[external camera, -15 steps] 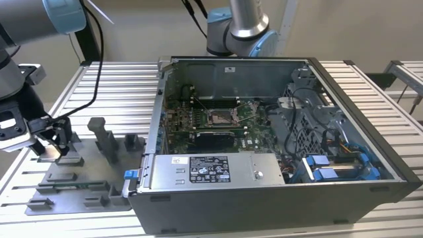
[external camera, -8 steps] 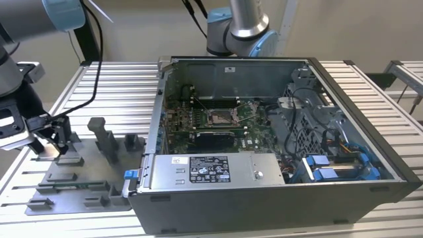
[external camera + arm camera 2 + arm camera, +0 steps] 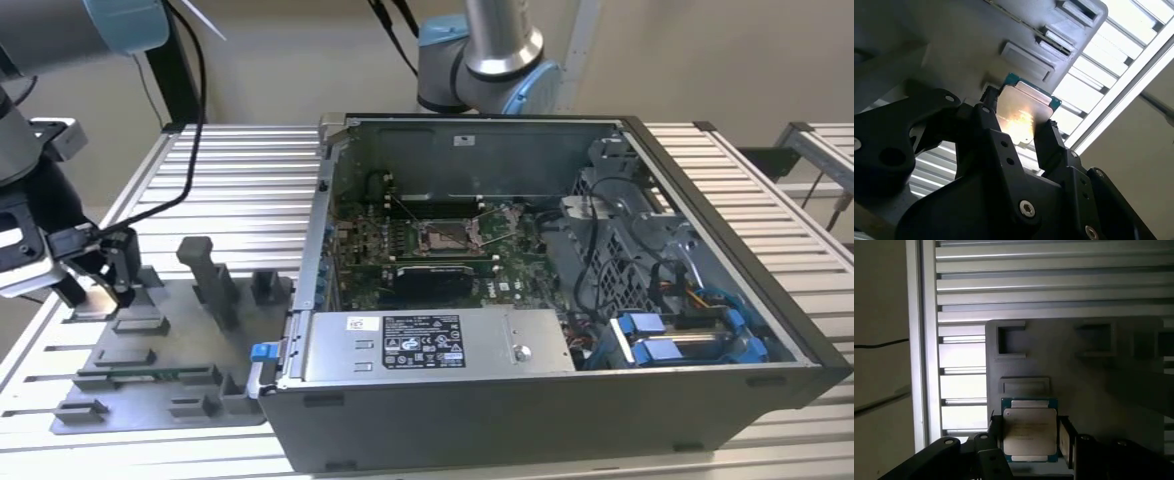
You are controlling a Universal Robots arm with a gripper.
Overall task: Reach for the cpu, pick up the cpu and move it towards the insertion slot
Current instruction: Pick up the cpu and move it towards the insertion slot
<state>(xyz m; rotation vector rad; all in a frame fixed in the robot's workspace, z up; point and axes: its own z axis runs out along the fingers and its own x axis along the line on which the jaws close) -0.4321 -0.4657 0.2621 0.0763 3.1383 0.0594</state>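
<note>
Cpu [image 3: 1029,432] pinched by gripper [image 3: 96,284] over grey tray [image 3: 160,390], exterior view's left; insertion slot [image 3: 445,238] inside computer case [image 3: 534,400], tray posts [image 3: 214,282] between.

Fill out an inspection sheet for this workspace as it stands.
Surface: pale slatted metal table, carrying a grey plastic tray and an open grey computer case.
Job's things: thin square silver-topped cpu at the tray; metal-framed insertion slot on the green motherboard.
Clutter: nothing seen.
Grippers: black claw low at the tray, around the cpu; gripping it.
Cables: black cable hanging near the claw; bundled wires inside the case.
Surroundings: second grey robot arm behind the case; beige wall.
</note>
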